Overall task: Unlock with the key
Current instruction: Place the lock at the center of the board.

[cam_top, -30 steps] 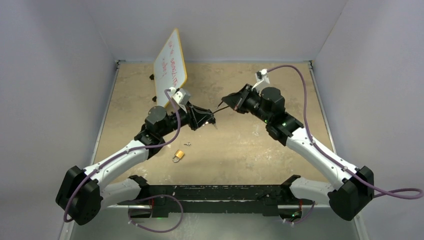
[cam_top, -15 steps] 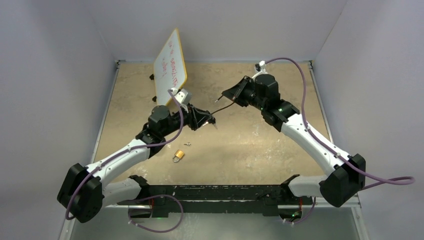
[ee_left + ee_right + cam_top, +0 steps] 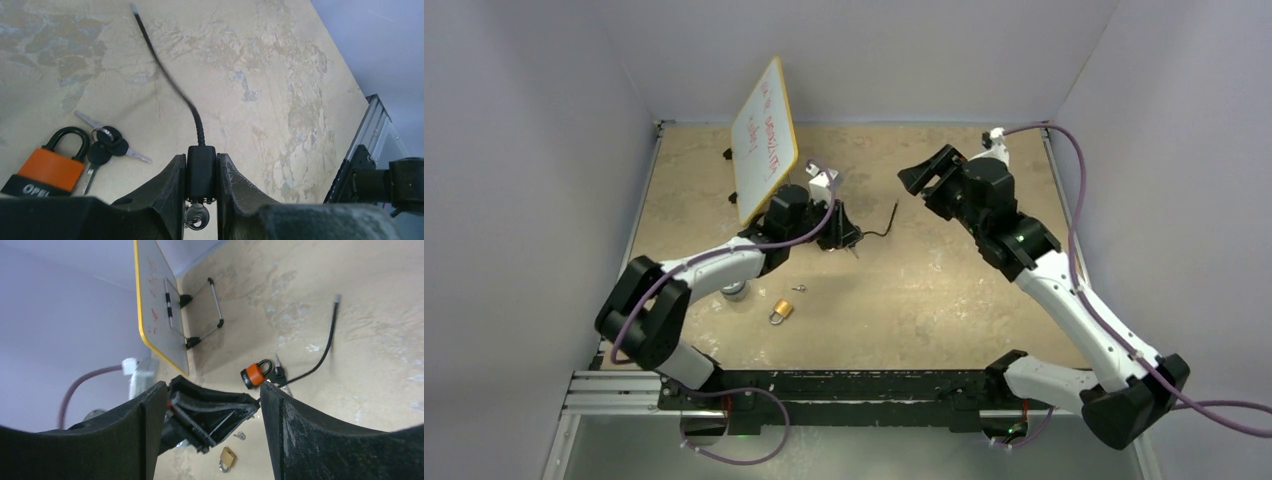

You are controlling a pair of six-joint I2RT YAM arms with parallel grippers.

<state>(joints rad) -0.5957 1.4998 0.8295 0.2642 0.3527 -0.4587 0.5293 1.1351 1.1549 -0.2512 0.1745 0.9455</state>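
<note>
My left gripper (image 3: 201, 159) is shut on the black body of a cable lock (image 3: 201, 172). A silver key (image 3: 197, 218) sticks out of the body's near end, between the fingers. The lock's black cable (image 3: 170, 80) curves away over the table, and its metal tip (image 3: 133, 6) is free. From above, the left gripper (image 3: 839, 230) holds the lock just right of the whiteboard, with the cable (image 3: 886, 222) trailing right. My right gripper (image 3: 927, 176) hovers open, apart from the cable, with nothing between its fingers (image 3: 310, 435).
An orange padlock (image 3: 50, 170) with a bunch of keys (image 3: 107, 142) lies beside the left gripper. A brass padlock (image 3: 781, 312) and a small key (image 3: 801, 289) lie nearer the arm bases. A yellow-framed whiteboard (image 3: 764, 135) stands on its stand at the back left.
The right gripper has opened, let go of the cable's end and pulled back a little to the right. The left gripper has moved down, keeping hold of the lock body.
</note>
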